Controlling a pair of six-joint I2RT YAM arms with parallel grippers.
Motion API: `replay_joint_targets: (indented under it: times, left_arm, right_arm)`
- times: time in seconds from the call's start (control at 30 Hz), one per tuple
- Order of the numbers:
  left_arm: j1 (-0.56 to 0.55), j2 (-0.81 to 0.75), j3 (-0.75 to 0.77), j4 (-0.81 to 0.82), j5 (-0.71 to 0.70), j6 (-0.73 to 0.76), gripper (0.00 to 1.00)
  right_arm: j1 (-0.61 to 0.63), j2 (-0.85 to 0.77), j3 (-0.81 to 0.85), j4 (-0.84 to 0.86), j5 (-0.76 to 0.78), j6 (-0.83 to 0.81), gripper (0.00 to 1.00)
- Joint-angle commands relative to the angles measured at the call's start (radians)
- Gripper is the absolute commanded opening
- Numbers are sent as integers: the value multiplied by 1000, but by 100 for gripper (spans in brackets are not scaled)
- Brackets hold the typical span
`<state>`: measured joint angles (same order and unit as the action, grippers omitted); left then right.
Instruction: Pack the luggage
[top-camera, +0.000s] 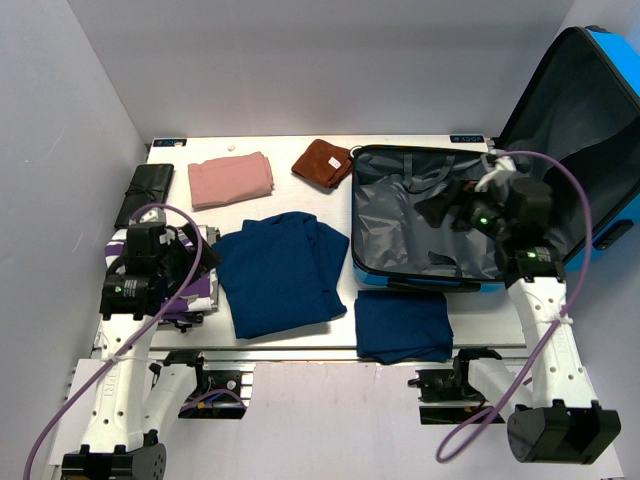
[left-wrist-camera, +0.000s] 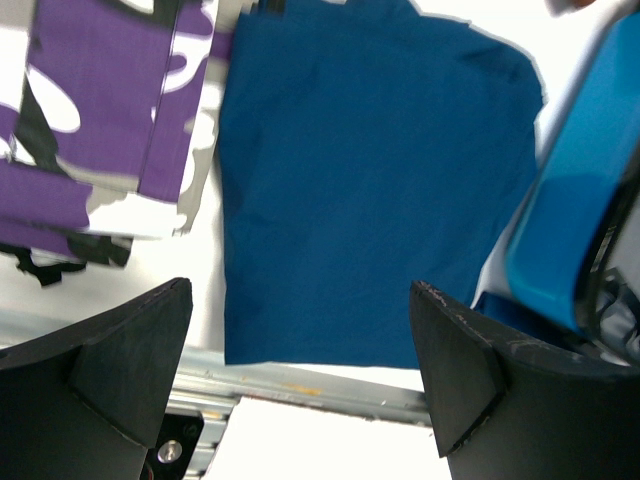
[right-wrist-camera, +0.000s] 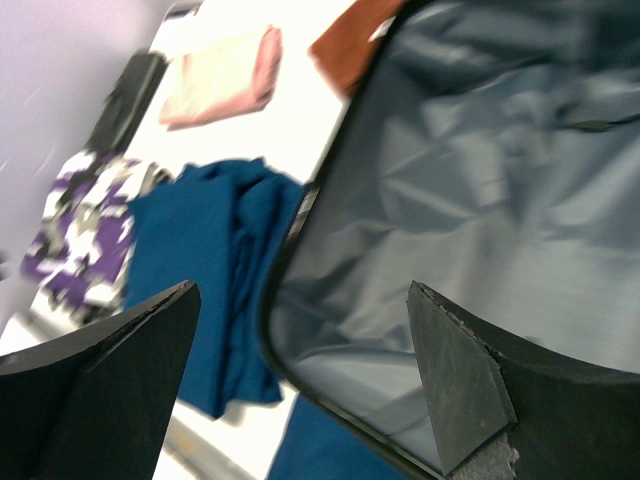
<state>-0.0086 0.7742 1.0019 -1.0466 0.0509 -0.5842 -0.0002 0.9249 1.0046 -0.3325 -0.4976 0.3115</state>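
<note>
The luggage (top-camera: 400, 262) lies open at the right of the table, blue shell, grey lining bare inside, its lid (top-camera: 590, 120) standing up against the right wall. My right gripper (top-camera: 437, 212) hovers open and empty over the lining (right-wrist-camera: 500, 170); in the right wrist view (right-wrist-camera: 300, 290) nothing sits between its fingers. My left gripper (top-camera: 195, 262) is open and empty over a purple-and-white patterned cloth (top-camera: 195, 292), beside a large dark-blue garment (top-camera: 280, 270). In the left wrist view (left-wrist-camera: 300, 290) I see that garment (left-wrist-camera: 370, 170), the purple cloth (left-wrist-camera: 90, 120) and the luggage's blue shell (left-wrist-camera: 585, 200).
A folded dark-blue cloth (top-camera: 403, 325) lies in front of the luggage. At the back lie a pink folded cloth (top-camera: 230, 180), a brown pouch (top-camera: 322, 162) and a black pouch (top-camera: 145, 192). White walls close in the left, back and right sides.
</note>
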Motion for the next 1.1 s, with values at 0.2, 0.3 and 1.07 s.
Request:
replay_joint_targets:
  times: [0.2,0.3,1.07]
  left_arm:
    - [4,-84,-221,69,104,-52,98]
    - [4,-92,-273,80,115,-57,98]
    - [-5,-6,-588,391,176,-243,98]
  right_arm:
    - [429,123,74,58,51,41,89]
    - [663,251,118,30,144,28,89]
    - [991,862,272,-28,854,282,89]
